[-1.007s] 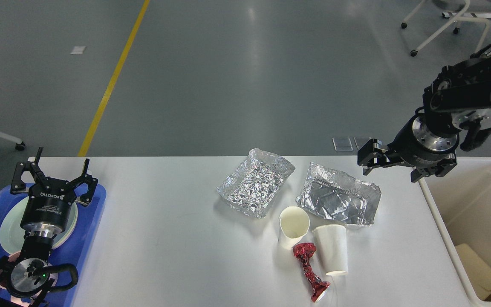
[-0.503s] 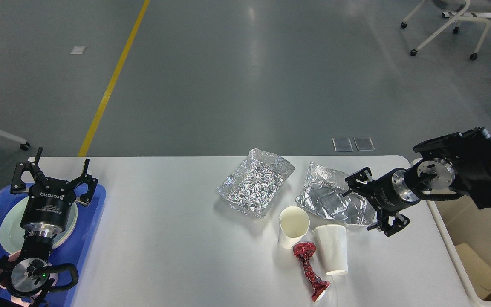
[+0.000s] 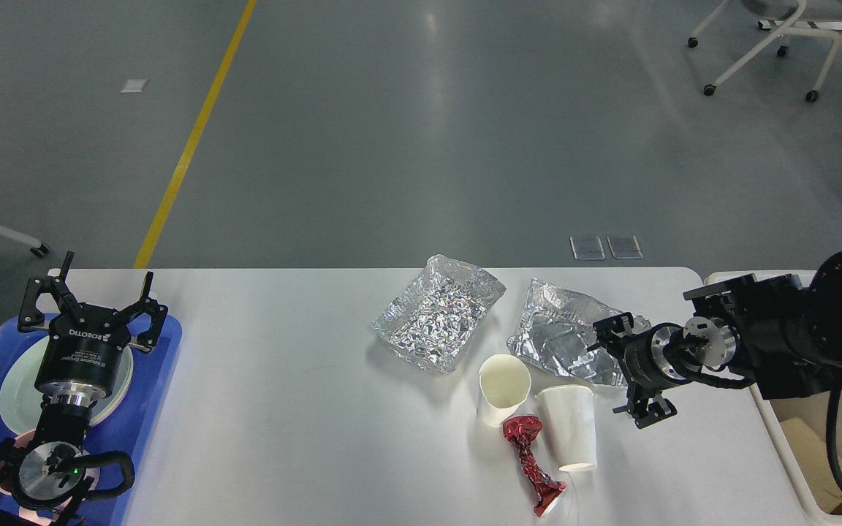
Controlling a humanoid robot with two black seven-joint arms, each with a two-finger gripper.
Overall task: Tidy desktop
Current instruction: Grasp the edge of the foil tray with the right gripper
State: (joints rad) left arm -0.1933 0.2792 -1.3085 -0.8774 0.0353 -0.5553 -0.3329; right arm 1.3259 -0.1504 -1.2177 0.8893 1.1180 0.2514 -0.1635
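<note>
The surface [image 3: 282,409] is not yet tidied: two foil trays [image 3: 439,313] [image 3: 574,342], two cups [image 3: 503,389] [image 3: 571,427] and a red wrapper [image 3: 531,464] are left right of its middle. The right tool [image 3: 622,372] is held open, empty, beside one cup; the left tool [image 3: 88,307] is spread open over the blue tray [image 3: 161,365] at the left edge.

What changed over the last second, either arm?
The right hand swung down from above the bin and leftward, now low over the desktop at the right foil tray's near edge, open, holding nothing. The left hand, both foil trays, cups and red wrapper stayed put.
</note>
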